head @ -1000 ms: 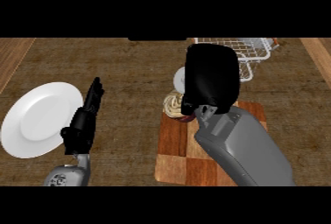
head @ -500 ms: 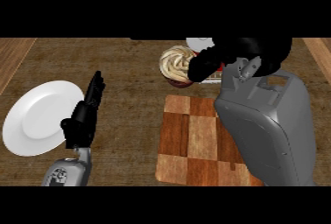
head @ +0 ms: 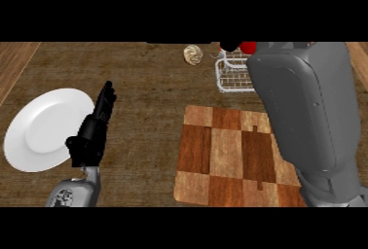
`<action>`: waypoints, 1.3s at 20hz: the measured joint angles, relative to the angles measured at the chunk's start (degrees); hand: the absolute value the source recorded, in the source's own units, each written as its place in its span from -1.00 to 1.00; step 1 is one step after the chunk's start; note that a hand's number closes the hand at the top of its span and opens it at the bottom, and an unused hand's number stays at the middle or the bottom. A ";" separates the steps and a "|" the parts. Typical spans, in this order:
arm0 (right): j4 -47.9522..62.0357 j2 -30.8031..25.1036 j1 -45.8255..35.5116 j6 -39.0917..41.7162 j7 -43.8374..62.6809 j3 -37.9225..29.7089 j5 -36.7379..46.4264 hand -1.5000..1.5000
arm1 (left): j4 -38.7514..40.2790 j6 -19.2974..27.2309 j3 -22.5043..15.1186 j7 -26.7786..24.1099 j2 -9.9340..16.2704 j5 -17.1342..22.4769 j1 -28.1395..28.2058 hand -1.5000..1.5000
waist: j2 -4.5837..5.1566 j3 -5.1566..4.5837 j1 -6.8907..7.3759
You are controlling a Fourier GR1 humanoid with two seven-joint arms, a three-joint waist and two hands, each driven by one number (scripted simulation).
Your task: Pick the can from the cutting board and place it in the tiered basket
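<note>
The cupcake [head: 192, 53], round and tan, shows near the view's top edge, just left of the wire tiered basket [head: 233, 78]. The checkered wooden cutting board [head: 230, 155] lies bare at the centre right. My right forearm [head: 305, 112] stretches over the board's right side and covers part of the basket. Of my right hand [head: 230, 46] only a small black piece shows at the top edge, a short gap right of the cupcake. It does not touch the cupcake. My left hand [head: 93, 129] rests open, fingers straight, beside the plate.
A white plate [head: 43, 129] lies at the left on the dark counter [head: 151, 97]. Something small and red [head: 248, 47] shows at the basket's far edge. A lighter wooden strip [head: 14, 61] runs along the far left.
My right arm has reached farther away, carrying the can from above the board's far end to the basket. The board now lies uncovered. The left hand has not moved.
</note>
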 measured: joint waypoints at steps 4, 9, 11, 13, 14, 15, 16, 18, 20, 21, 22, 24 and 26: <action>6.74 -2.56 -1.77 -3.33 -2.81 -0.94 1.94 1.00 | 0.40 0.04 0.30 -0.06 -0.04 -0.03 -0.45 0.00 | 0.06 0.00 0.04; 14.29 -6.39 -1.46 -8.47 -7.72 -1.57 3.52 1.00 | 0.74 0.47 -0.18 -0.65 -0.63 -0.31 -0.03 0.00 | 0.07 0.01 -0.02; 18.47 -7.40 -2.88 -10.15 -8.91 -2.03 4.10 1.00 | 0.59 0.39 -0.28 -0.11 -0.61 -0.47 -0.30 0.00 | 0.11 0.02 0.12; 21.01 -7.96 -2.91 -11.66 -9.92 -2.69 4.05 1.00 | 1.19 0.37 -0.29 -0.75 -0.70 -0.55 -0.14 0.00 | 0.10 0.02 0.07; 21.65 -8.16 -2.52 -13.26 -9.66 -4.13 3.48 -1.00 | 1.01 0.35 -0.28 -0.39 -0.73 -0.52 -0.50 0.00 | 0.12 0.01 0.08; 21.93 -7.74 -2.17 -15.27 -8.85 -5.81 2.69 -1.00 | 1.33 0.42 -0.13 -0.35 -0.74 -0.53 -0.90 0.00 | 0.18 0.03 0.07; 22.77 -7.97 -1.62 -17.21 -9.11 -7.37 1.89 -1.00 | 0.97 0.56 -0.44 -0.21 -0.92 -0.75 -0.71 0.00 | 0.21 0.03 0.19; 24.00 -7.26 -0.87 -19.97 -9.29 -9.42 0.31 -1.00 | 0.98 0.43 -0.36 -0.15 -0.96 -0.59 -0.89 0.00 | 0.20 0.05 0.16; 25.25 -7.08 -0.57 -22.62 -10.53 -11.28 -1.38 -1.00 | 0.36 0.14 -0.19 0.72 -0.64 -0.45 -1.14 0.00 | 0.18 0.05 0.20; 25.18 -6.71 -0.51 -23.63 -10.75 -12.02 -2.26 -1.00 | 0.14 0.08 -0.17 0.36 -0.55 -0.40 -0.45 0.00 | 0.14 0.06 0.17; 25.33 -6.50 -0.55 -24.88 -11.12 -12.74 -3.04 -1.00 | 0.20 0.09 -0.23 0.15 -0.54 -0.51 -0.21 0.00 | 0.12 0.06 0.15; 25.61 -6.51 -0.55 -27.81 -12.05 -14.46 -4.55 -1.00 | 0.53 0.24 -0.23 -0.23 -0.59 -0.70 -0.32 0.00 | 0.13 0.05 0.12; 24.03 -6.23 0.03 -31.19 -12.28 -16.01 -5.79 -1.00 | 0.29 0.32 -0.46 -0.48 -0.77 -0.59 0.36 0.00 | 0.02 0.06 -0.09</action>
